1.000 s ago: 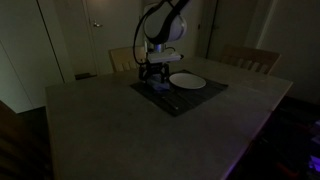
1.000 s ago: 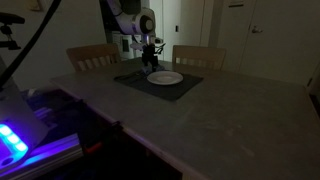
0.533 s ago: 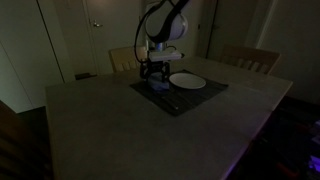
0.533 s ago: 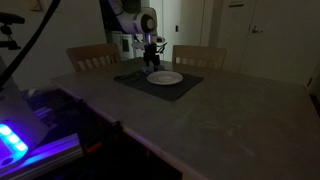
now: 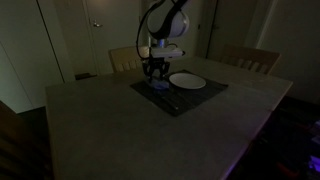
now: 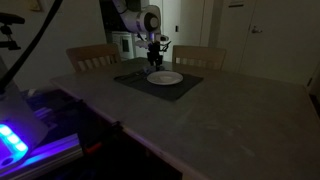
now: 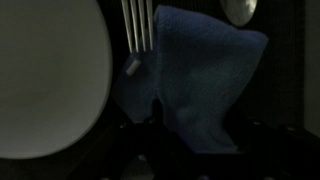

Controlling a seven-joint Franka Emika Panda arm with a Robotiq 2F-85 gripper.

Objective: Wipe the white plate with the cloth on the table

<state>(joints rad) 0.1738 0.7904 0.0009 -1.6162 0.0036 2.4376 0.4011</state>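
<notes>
Gripper (image 5: 155, 78): low over cloth (image 7: 195, 80); jaws partly open; whether they are closing cannot be told.
Cloth: bunched on placemat (image 5: 190, 98), beside white plate (image 7: 45, 80).

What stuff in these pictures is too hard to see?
- Pincer: dark in the wrist view; tiny in both exterior views.
- Cloth: tiny and partly behind the pincer in both exterior views.
- Plate: cut off by the wrist view's left edge.
- Fork: cut off by the wrist view's top edge; only prongs show.

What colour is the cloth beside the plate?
The cloth is bluish, clearest in the wrist view.
</notes>
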